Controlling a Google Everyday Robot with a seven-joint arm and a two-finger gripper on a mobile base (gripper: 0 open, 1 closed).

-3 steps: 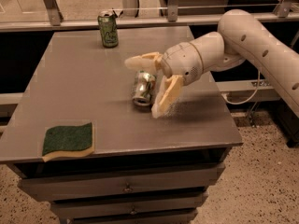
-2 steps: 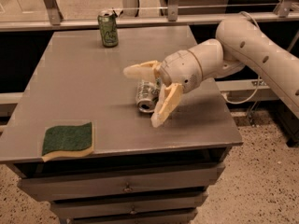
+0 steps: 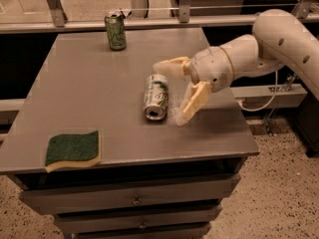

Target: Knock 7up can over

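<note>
The 7up can (image 3: 156, 96), silver-white with green markings, lies on its side near the middle of the grey table (image 3: 89, 83), its open end towards the front edge. My gripper (image 3: 172, 92) is just right of the can, open, with one finger (image 3: 172, 65) behind the can's far end and the other (image 3: 192, 103) to its right. The fingers do not hold the can. The white arm reaches in from the right.
An all-green drink can (image 3: 115, 30) stands upright at the table's back edge. A green and yellow sponge (image 3: 72, 149) lies at the front left corner. Drawers sit below the table top. A rail runs behind the table.
The gripper has pulled back to the right, away from the can. The can now lies fully exposed on its side, left of the fingers.
</note>
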